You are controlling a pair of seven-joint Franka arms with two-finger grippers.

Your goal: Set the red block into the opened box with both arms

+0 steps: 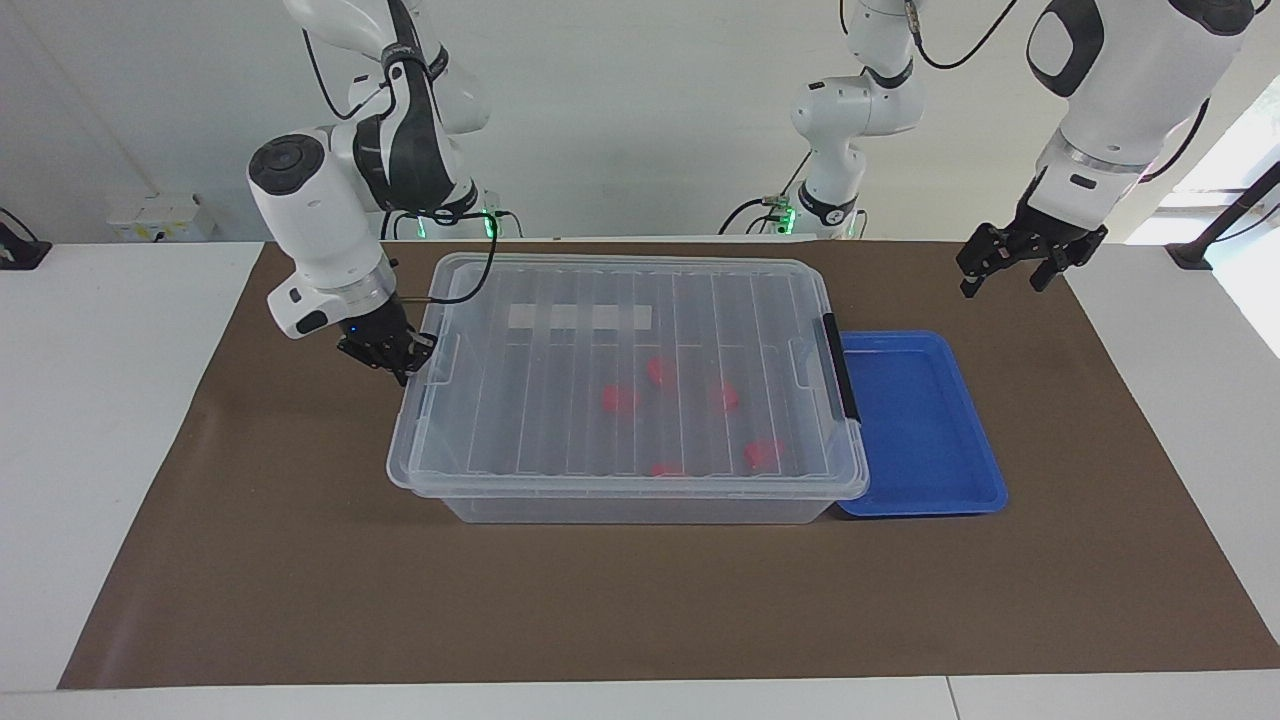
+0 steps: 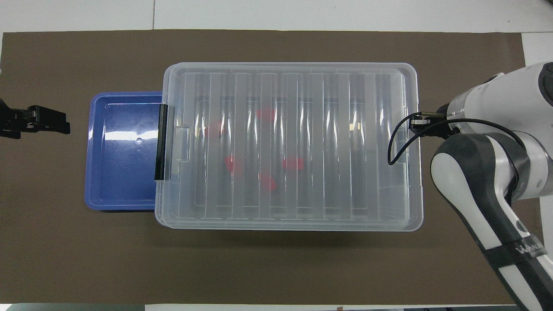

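Note:
The box [image 1: 640, 508] is a large clear bin standing mid-mat. Its ribbed clear lid [image 1: 560, 400] [image 2: 337, 142] lies flat over it and covers nearly the whole opening. Several small red pieces [image 1: 620, 398] [image 2: 293, 163] rest on the box floor under the lid; through the ribs I cannot tell which one is the red block. My right gripper [image 1: 400, 362] is shut on the lid's end rim at the right arm's end of the box. My left gripper [image 1: 1003, 285] [image 2: 65, 123] hangs open and empty over the mat past the blue tray, waiting.
A shallow blue tray [image 1: 920, 420] [image 2: 121, 151] sits against the box at the left arm's end, beside the black latch [image 1: 838, 368]. A brown mat [image 1: 640, 600] covers the table. Two slimmer white arms [image 1: 850, 110] stand at the robots' edge.

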